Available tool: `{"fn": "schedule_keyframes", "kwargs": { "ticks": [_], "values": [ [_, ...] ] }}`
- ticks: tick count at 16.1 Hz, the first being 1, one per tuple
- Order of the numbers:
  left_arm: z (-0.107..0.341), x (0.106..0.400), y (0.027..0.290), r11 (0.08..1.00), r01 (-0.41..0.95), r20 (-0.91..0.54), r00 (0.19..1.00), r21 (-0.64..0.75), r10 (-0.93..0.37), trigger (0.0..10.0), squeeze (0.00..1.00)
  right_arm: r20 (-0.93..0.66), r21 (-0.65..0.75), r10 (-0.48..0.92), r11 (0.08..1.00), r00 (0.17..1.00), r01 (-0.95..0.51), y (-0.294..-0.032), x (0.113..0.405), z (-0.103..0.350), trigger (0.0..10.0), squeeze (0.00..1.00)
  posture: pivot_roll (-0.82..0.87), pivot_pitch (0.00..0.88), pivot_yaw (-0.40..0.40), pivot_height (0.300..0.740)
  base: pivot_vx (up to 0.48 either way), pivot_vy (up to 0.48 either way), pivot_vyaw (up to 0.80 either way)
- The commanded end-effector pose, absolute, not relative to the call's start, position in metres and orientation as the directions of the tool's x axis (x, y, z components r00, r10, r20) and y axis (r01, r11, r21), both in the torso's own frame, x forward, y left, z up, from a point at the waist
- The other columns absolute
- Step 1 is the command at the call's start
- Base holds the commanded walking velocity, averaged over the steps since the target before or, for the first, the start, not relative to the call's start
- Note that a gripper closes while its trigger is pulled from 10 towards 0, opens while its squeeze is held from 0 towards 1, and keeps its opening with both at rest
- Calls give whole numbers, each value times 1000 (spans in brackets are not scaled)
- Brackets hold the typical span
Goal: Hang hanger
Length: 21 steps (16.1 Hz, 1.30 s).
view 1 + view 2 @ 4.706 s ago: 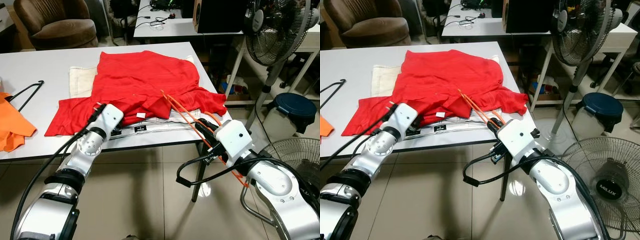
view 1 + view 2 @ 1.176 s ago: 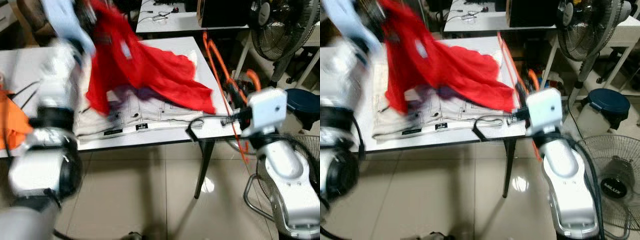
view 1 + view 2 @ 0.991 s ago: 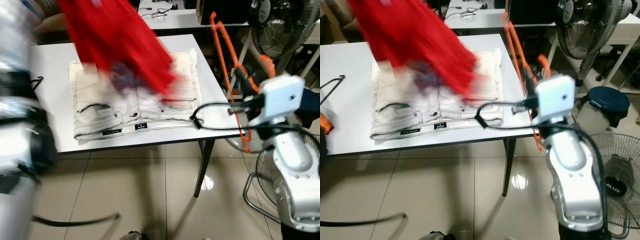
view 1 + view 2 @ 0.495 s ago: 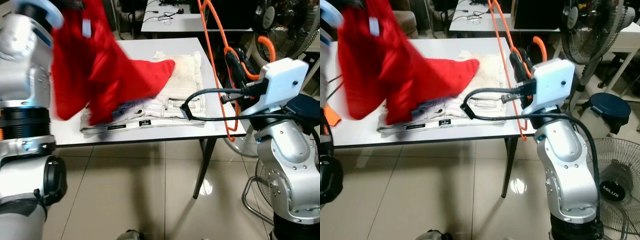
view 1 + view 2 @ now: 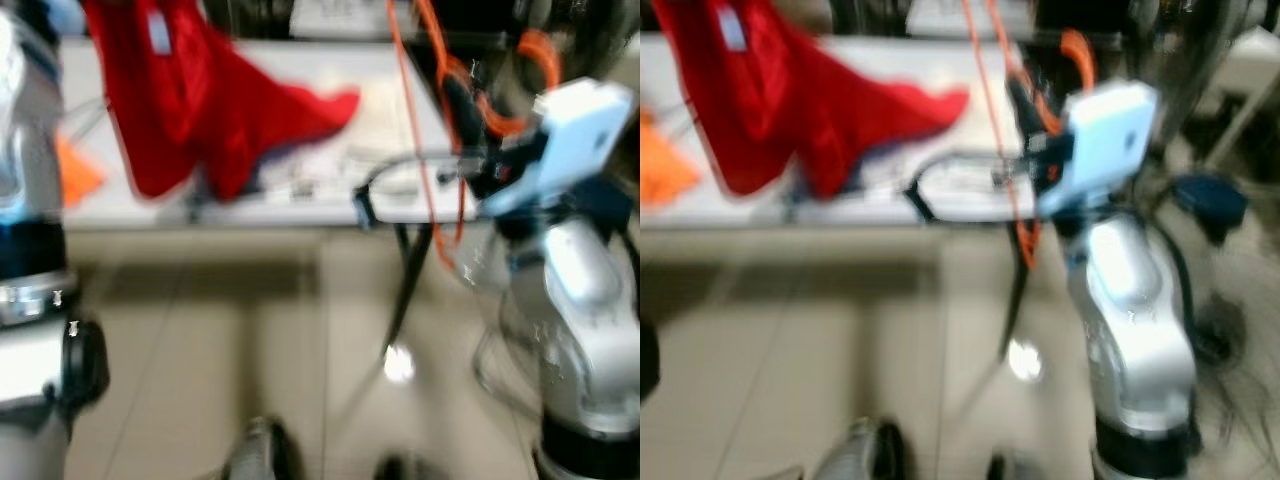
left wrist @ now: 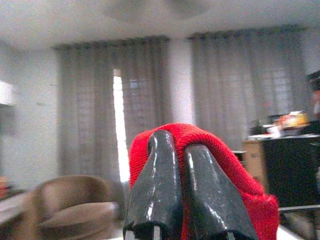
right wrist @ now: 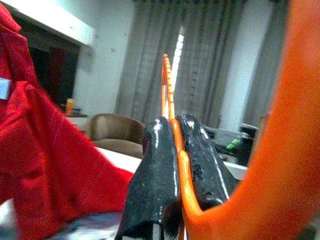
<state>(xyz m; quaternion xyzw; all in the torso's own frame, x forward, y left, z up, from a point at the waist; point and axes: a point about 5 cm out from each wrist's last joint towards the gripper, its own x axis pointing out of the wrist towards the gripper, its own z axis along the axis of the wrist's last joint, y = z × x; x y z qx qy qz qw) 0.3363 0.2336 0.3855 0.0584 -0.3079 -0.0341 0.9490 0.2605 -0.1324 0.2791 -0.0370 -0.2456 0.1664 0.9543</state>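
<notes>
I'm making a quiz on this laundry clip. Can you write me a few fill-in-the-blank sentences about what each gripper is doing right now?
1. The left gripper is shut on a ____ garment.
2. The right gripper pinches an ____ hanger.
3. One end of the garment trails on the ____.

Missing words: red; orange; table

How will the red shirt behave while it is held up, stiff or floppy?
Probably floppy: the shirt hangs in loose folds from the left end effector, its tail trailing onto the table. It likely swings when moved. It seems light, since a pinch of fabric holds it. The right end effector grips the hanger.
</notes>
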Motion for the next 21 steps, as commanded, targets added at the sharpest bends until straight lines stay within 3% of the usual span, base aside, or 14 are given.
{"fn": "schedule_keyframes", "kwargs": {
  "ticks": [1, 4, 5, 7, 9, 10, 11, 12, 13, 16, 17, 18, 19, 21],
  "values": [
    [399, 323, 244, 990, -25, 629, 774, 142, -71, 10000, 0, 456, -158, 375, 927, 807, -342, -127, 259, 282, 10000, 0, -65, 0, 32, 740, -360, 0, 0],
    [395, 317, 257, 981, -81, 613, 789, 178, -46, 10000, 0, 387, -213, 488, 873, 782, -440, -114, 254, 269, 10000, 0, -59, 0, 31, 740, -274, 0, 0],
    [401, 304, 279, 968, -180, 618, 785, 177, 33, 10000, 0, 336, -234, 548, 836, 766, -496, -107, 249, 261, 10000, 0, -33, 0, 12, 740, 0, 0, 0],
    [410, 286, 297, 939, -267, 615, 785, 217, 81, 10000, 0, 312, -220, 589, 808, 745, -547, -103, 248, 258, 10000, 0, -12, 0, 5, 740, 0, 0, 400],
    [347, 291, 289, 918, -198, 413, 910, 344, 41, 10000, 0, 235, -247, 631, 775, 739, -582, -105, 254, 235, 10000, 0, 18, 0, -29, 740, 0, 0, 800],
    [324, 293, 284, 914, -182, 364, 930, 363, 41, 10000, 0, 190, -252, 646, 760, 739, -599, -106, 255, 224, 10000, 0, 28, 0, -55, 740, 0, 0, 800],
    [274, 291, 271, 937, -120, 252, 967, 329, 35, 10000, 0, 92, -268, 673, 726, 733, -633, -108, 252, 202, 10000, 0, 32, 0, -69, 740, 0, 0, 800],
    [215, 282, 243, 979, -38, 103, 995, 202, 17, 10000, 0, 20, -238, 672, 722, 740, -649, -116, 249, 184, 10000, 0, 51, 0, -77, 740, 0, 0, 800],
    [197, 277, 232, 991, -20, 50, 999, 132, 13, 10000, 0, 4, -221, 665, 729, 747, -648, -120, 248, 179, 10000, 0, 55, 0, -76, 740, 0, 0, 800],
    [133, 256, 211, 990, 45, -160, 987, 132, -23, 10000, 0, -138, -133, 539, 822, 831, -554, -140, 257, 137, 10000, 0, 40, 27, -38, 740, 0, 0, 800],
    [115, 251, 206, 998, 35, -199, 980, 58, -23, 10000, 0, -184, -122, 456, 869, 871, -480, -150, 250, 119, 10000, 0, 23, 51, -6, 740, 0, 0, 800],
    [111, 250, 201, 999, 42, -203, 979, 26, -35, 10000, 0, -194, -106, 412, 894, 891, -436, -155, 247, 114, 10000, 0, 23, 51, -6, 740, 0, 0, 800],
    [110, 252, 187, 993, 65, -208, 975, -94, -83, 10000, 0, -172, -22, 285, 956, 943, -293, -164, 240, 111, 10000, 0, -4, 53, 39, 740, 0, 0, 800],
    [108, 258, 176, 988, 125, -223, 964, -89, -142, 10000, 0, -153, 72, 176, 983, 972, -167, -165, 235, 110, 10000, 0, -21, 55, 75, 740, 0, 0, 800]
  ]
}}
